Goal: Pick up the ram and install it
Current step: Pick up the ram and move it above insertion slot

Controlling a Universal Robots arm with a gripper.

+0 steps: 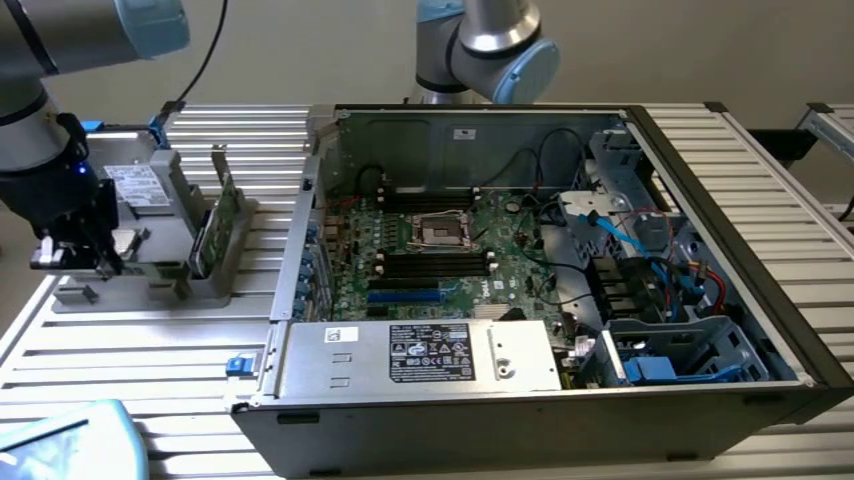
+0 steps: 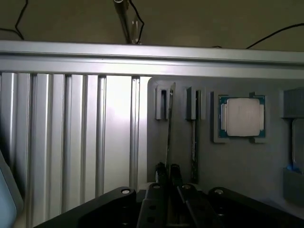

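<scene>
My gripper [image 1: 78, 262] is down at the grey parts holder [image 1: 147, 285] on the exterior view's left, away from the open computer case [image 1: 721, 230]. In the wrist view the ram [image 2: 168, 128] shows edge-on as a thin dark stick lifted just clear of its holder slot. The gripper [image 2: 168, 173] has its black fingers [image 2: 161, 172] pressed against both sides of the ram's middle. A second thin green board [image 2: 194, 142] stands in the neighbouring slot. The motherboard's black memory slots [image 1: 430, 266] lie inside the case.
A square silver processor chip [image 2: 242, 116] rests in a holder pocket beside the boards. A wider green card with a metal bracket [image 1: 222, 205] stands upright in the holder's right end. Another arm's base [image 1: 481, 45] rises behind the case. Ribbed aluminium table [image 2: 71, 142] surrounds the holder.
</scene>
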